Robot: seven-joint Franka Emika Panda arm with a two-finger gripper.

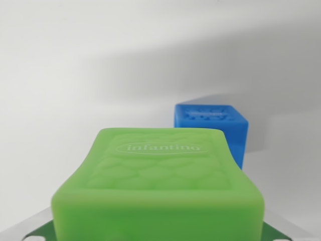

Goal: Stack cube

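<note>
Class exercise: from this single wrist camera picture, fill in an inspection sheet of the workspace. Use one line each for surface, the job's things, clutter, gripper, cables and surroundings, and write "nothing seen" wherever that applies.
Surface: plain white surface, bare, with a soft shadow across the upper right.
Job's things: green cube fills the near foreground, its face embossed "infantino"; blue cube stands behind it, toward the wrist view's right, partly hidden by the green one.
Clutter: nothing seen.
Gripper: only the tips of both fingers show at the bottom corners, closed on the green cube.
Cables: nothing seen.
Surroundings: nothing seen beyond the white background.
</note>
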